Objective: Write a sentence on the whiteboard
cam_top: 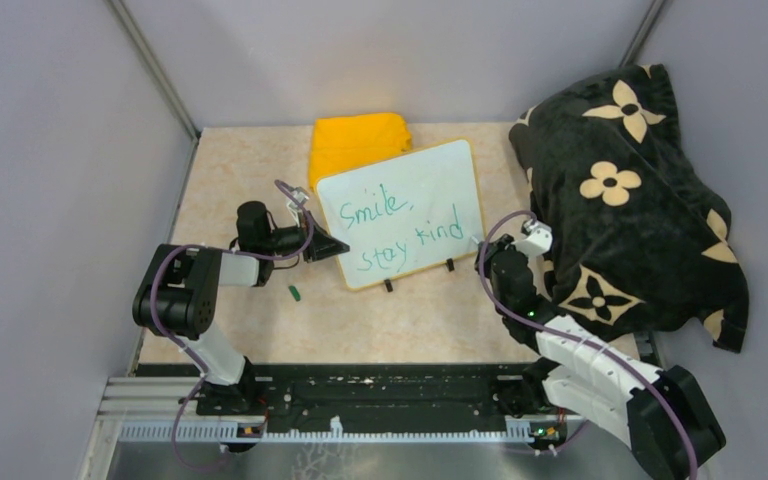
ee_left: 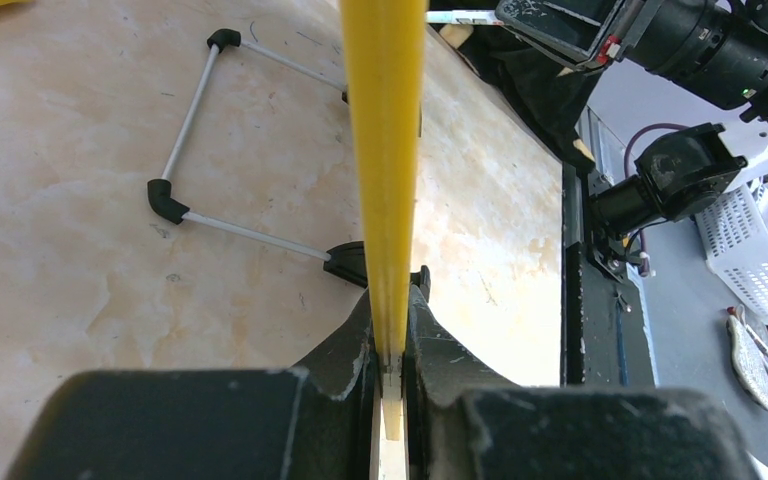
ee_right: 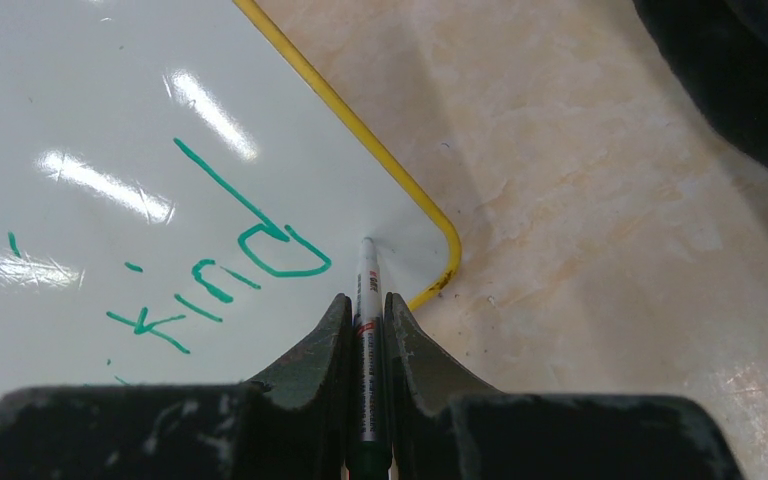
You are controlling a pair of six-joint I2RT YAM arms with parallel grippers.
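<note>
The whiteboard (cam_top: 430, 180) stands tilted at the table's middle, white with a thin yellow rim. The sentence (cam_top: 390, 225) reads "Smile, stay kind" in green, in two lines; the word "kind" (ee_right: 215, 275) shows in the right wrist view. My left gripper (cam_top: 335, 247) is shut on the board's left rim (ee_left: 385, 170), seen edge-on as a yellow strip between the fingers. My right gripper (cam_top: 495, 248) is shut on a white marker (ee_right: 367, 300). Its tip rests at the board's lower right corner (ee_right: 440, 262), just right of the "d".
A folded yellow cloth (cam_top: 358, 140) lies behind the board. A black blanket with cream flowers (cam_top: 625, 190) fills the right side. A small green cap (cam_top: 295, 292) lies on the table near the left arm. The board's wire stand (ee_left: 185, 170) rests on the tabletop.
</note>
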